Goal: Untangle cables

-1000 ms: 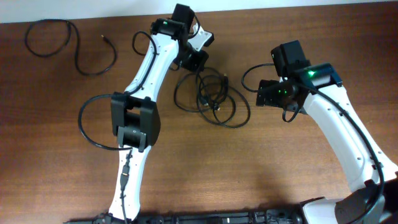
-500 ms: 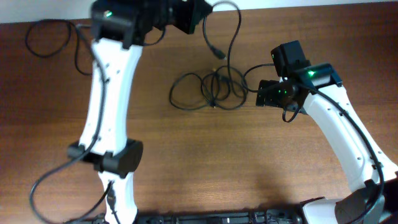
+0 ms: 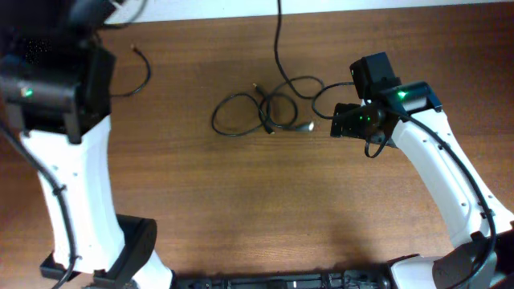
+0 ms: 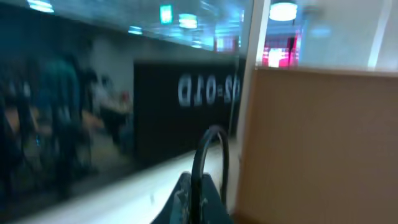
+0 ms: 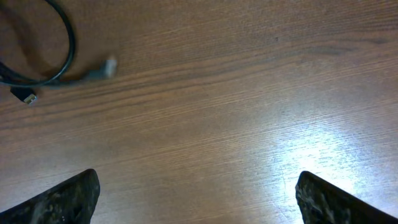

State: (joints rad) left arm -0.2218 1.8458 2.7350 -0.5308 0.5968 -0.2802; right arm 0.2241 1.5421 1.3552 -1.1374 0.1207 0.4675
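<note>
Brown wooden table point(image 3: 265, 209) (grain showing), beige panel point(image 4: 317, 143).

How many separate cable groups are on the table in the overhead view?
2: a tangle at centre, one strand leading up out of frame; a loose cable top left, partly hidden by the left arm.

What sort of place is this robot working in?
Probably an indoor lab or office: a wooden table with cables on it, a large glass pane showing ceiling lights, and a tan partition panel.
</note>
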